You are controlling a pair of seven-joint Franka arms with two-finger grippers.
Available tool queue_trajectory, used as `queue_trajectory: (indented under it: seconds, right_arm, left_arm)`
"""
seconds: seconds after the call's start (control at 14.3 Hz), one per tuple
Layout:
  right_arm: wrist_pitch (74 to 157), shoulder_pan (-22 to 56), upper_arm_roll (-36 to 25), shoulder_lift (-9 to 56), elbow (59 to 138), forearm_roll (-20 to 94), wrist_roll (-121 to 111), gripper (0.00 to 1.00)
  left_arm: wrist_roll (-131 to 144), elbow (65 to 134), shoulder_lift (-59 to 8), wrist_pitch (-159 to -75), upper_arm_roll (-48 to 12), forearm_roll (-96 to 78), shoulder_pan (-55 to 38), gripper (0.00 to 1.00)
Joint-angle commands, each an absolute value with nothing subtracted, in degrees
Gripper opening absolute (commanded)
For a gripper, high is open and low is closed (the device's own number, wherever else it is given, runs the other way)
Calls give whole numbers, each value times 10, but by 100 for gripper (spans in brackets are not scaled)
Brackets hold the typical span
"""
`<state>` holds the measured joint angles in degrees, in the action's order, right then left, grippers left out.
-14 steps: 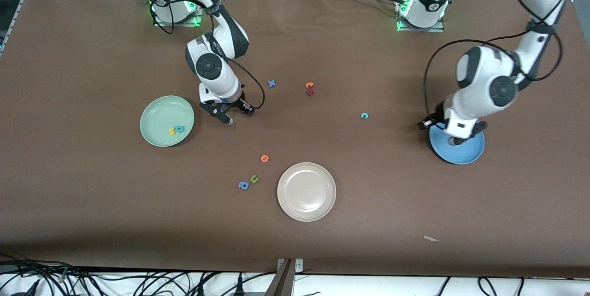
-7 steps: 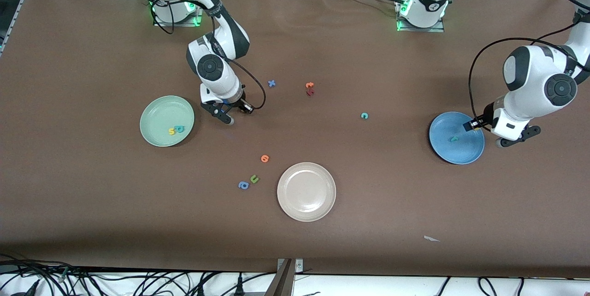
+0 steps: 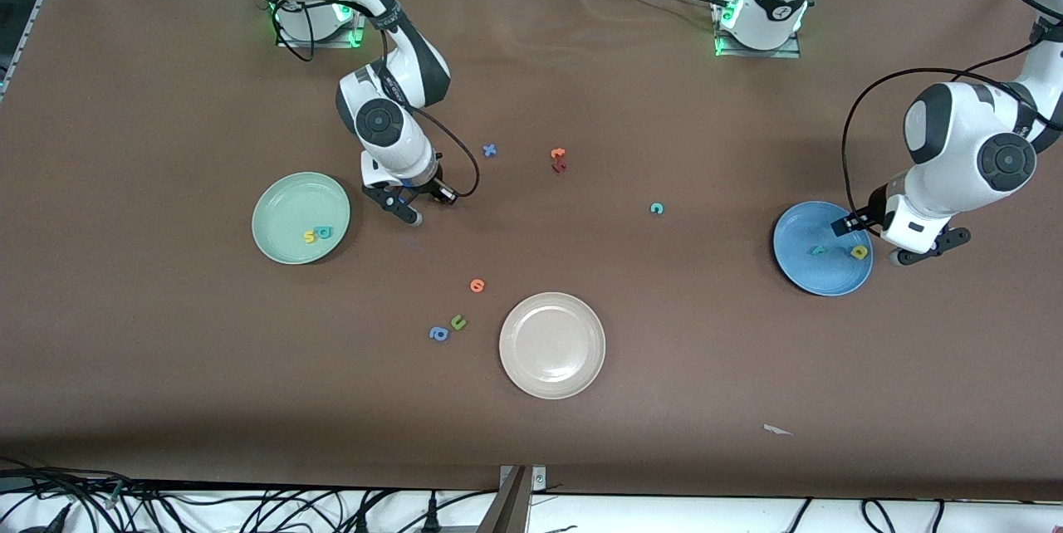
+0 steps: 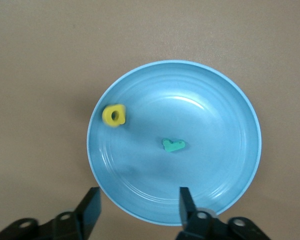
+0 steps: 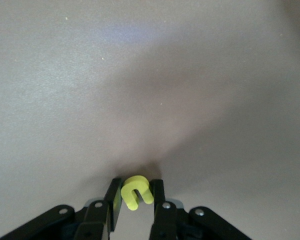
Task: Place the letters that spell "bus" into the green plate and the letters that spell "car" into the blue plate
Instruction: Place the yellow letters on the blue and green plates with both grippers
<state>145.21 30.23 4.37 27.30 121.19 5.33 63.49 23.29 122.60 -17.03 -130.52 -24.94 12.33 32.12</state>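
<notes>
the yellow u (image 5: 136, 191) is being pinched by the right gripper (image 3: 409, 207) at middle left of the front view, its open end pointing toward the bottom of the right wrist view. the green plate (image 3: 282, 199) is lying just beside it. the left gripper (image 3: 901, 244) is being held spread, empty, over the blue plate (image 3: 801, 227).

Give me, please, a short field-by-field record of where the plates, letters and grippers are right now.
green plate: holds yellow s and teal letter
blue plate: holds yellow a and dark teal r
teal c: on the table, between the plates
right gripper: shut on yellow u, beside the green plate
left gripper: open, empty, at the blue plate's edge
</notes>
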Motion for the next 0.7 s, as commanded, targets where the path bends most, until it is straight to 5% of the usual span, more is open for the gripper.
queue_trajectory:
  seconds: [0.0,0.35,0.63]
  right_arm:
    - [1332,301,35,269,1132,50,613,23]
    - [1222,301,-54,234,1126,49,432,23]
    - [1226,301,-151,209,1177,49,242,23]
  left_arm:
    - [275,1217,-163,-1292,-274,122,319,88]
    - [475,1216,-168,-1281,-394,62,316,91]
    - [544,1197,-188,-1305,-452,13,293,91]
